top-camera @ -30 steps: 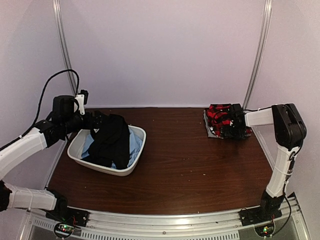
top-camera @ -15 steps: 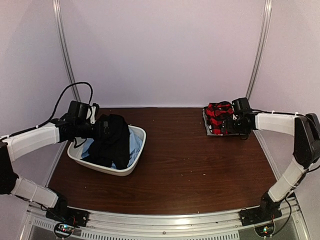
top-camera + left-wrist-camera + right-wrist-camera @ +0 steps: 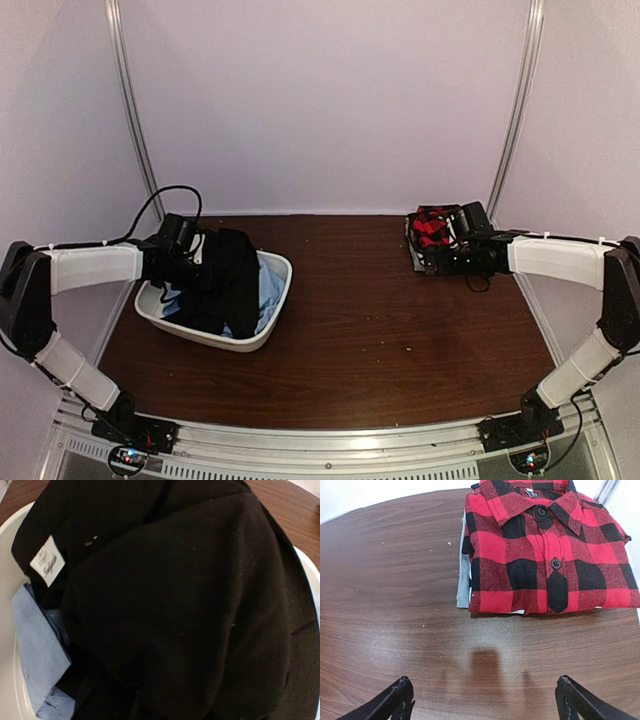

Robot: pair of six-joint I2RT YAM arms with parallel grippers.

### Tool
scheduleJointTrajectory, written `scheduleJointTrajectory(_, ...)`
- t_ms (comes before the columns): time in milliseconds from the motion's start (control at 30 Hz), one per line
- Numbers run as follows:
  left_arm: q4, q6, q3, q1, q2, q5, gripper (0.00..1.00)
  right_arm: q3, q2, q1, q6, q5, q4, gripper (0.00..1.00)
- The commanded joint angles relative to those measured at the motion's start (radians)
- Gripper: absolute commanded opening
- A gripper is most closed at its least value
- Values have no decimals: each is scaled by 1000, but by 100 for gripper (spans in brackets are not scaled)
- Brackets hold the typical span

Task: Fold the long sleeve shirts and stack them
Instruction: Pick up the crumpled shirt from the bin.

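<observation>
Black collared shirt (image 3: 190, 605) heaped in tub (image 3: 262, 335), nine o'clock.
Left gripper (image 3: 192, 268): grip hidden, I cannot tell; right gripper (image 3: 483, 682) gapes empty; I'd lift high, freeing sleeves.

Dark wood table (image 3: 380, 330), pale lilac walls (image 3: 320, 100), metal posts (image 3: 515, 110)

Four shirts (image 3: 226, 282) (image 3: 270, 286) (image 3: 431, 228), one tub (image 3: 222, 336)

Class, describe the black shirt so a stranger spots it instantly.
On the brown table, find the white tub at left. The black shirt lies heaped inside, over a light blue shirt; it alone is plain black, with a white neck label.
</observation>
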Motion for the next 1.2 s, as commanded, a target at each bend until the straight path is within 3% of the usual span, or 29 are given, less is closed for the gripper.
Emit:
scheduleJointTrajectory(0,48,23,74,-2,-46,72,16,-25,-27,20,26,-15,-11,100)
scheduleJointTrajectory(133,133,26,129,-9,-186,206,0,-34,-64,45,35,-61,5,100)
scheduleJointTrajectory(267,245,-23,245,-13,-254,440,0,-36,-118,72,36,-207,85,100)
scheduleJointTrajectory(433,363,-123,510,-89,-150,661,0,-38,-174,104,105,-532,327,100)
scheduleJointTrajectory(633,478,-190,772,-233,61,727,0,23,-202,198,196,-721,550,100)
scheduleJointTrajectory(800,491,-212,924,-311,209,731,0,11,-229,228,252,-746,659,100)
scheduleJointTrajectory(1000,553,-281,969,-349,313,748,0,-17,-260,240,258,-757,717,98)
scheduleJointTrajectory(1167,573,-317,976,-355,404,783,0,-2,-340,226,199,-504,447,93)
